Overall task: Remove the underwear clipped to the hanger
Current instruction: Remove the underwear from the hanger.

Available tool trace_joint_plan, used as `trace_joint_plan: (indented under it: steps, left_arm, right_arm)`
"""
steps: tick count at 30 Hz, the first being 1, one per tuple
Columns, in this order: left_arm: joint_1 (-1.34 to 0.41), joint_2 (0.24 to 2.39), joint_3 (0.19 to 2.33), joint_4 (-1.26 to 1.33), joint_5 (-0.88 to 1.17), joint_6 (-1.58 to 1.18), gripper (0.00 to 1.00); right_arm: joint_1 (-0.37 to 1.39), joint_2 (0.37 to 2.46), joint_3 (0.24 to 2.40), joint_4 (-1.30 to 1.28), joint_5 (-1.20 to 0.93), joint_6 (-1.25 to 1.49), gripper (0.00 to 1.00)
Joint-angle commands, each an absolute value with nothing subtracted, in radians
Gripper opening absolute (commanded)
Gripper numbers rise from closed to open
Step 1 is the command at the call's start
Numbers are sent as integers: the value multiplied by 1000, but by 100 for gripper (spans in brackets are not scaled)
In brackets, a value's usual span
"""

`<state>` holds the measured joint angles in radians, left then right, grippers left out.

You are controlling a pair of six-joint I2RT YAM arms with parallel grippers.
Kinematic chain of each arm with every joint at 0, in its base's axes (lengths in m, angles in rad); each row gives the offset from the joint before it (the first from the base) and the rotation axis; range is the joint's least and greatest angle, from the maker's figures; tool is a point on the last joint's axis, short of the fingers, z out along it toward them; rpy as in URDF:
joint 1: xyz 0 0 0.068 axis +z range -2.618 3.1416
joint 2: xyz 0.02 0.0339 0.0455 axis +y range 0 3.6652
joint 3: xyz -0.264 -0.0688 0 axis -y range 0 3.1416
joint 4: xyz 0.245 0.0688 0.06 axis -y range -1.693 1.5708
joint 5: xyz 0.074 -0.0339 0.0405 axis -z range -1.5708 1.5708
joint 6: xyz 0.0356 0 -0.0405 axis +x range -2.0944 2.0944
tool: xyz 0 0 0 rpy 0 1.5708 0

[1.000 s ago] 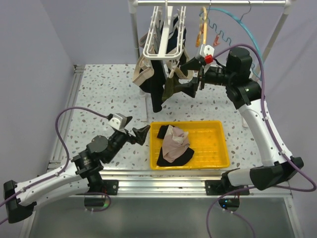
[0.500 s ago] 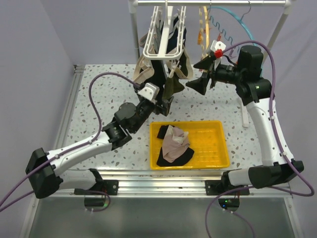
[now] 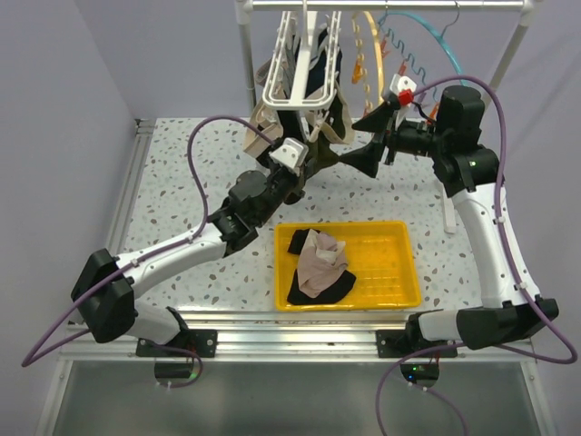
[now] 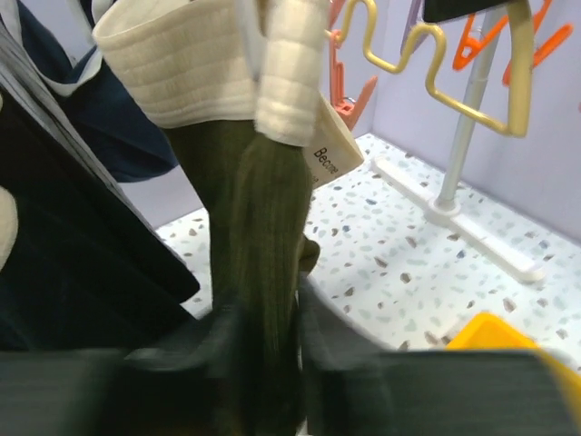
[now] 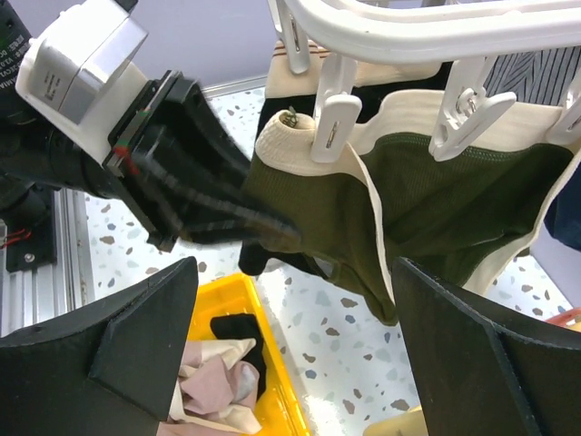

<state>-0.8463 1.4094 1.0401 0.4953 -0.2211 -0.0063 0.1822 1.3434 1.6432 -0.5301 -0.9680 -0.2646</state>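
Observation:
A white clip hanger (image 3: 298,91) on the rail holds several pieces of underwear. Lowest hangs the olive-and-cream underwear (image 3: 320,154) (image 4: 263,209) (image 5: 436,200), still held by white pegs. My left gripper (image 3: 304,165) (image 4: 265,309) is shut on the lower olive cloth, which is pinched between its fingers. My right gripper (image 3: 361,143) (image 5: 290,345) stands open just right of the garment with nothing between its fingers. Navy underwear (image 4: 109,118) and black underwear (image 4: 73,272) hang beside the olive one. Pink-beige underwear (image 3: 320,259) and black underwear (image 3: 322,291) lie in the yellow tray (image 3: 399,227).
Orange and yellow hangers (image 3: 363,45) and a teal one (image 3: 427,32) hang on the rail right of the clip hanger. Rack posts (image 3: 247,54) stand on the speckled table, with a white foot (image 4: 472,241) behind the garment. The tray lies directly below the hanger.
My left arm swung up from the table's near left to the hanger, and its jaws closed on the olive underwear. The right gripper drew back a little to the right, staying open.

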Motion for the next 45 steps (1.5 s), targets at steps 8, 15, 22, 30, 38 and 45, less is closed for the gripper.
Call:
trace_joint_plan:
  steps: [8, 15, 22, 30, 38, 45]
  left_arm:
    - [-775, 1255, 977, 522, -285, -75, 0]
    - [-657, 1146, 867, 503, -187, -187, 0]
    - [-620, 1121, 861, 460, -114, -209, 0]
    - [-611, 1112, 841, 476, -72, -230, 0]
    - [-607, 1094, 808, 497, -61, -244, 0]
    - [-603, 1078, 790, 515, -63, -253, 0]
  right_arm:
    - [178, 1358, 1672, -624, -1077, -397, 91]
    - [247, 1387, 1686, -591, -1143, -425, 91]
    - [328, 1428, 1663, -258, -1213, -255, 91]
    - [396, 1545, 1733, -25, -1175, -112, 89]
    - [463, 1712, 1900, 146, -1175, 100, 86]
    - [472, 1738, 1956, 89, -1125, 125, 83]
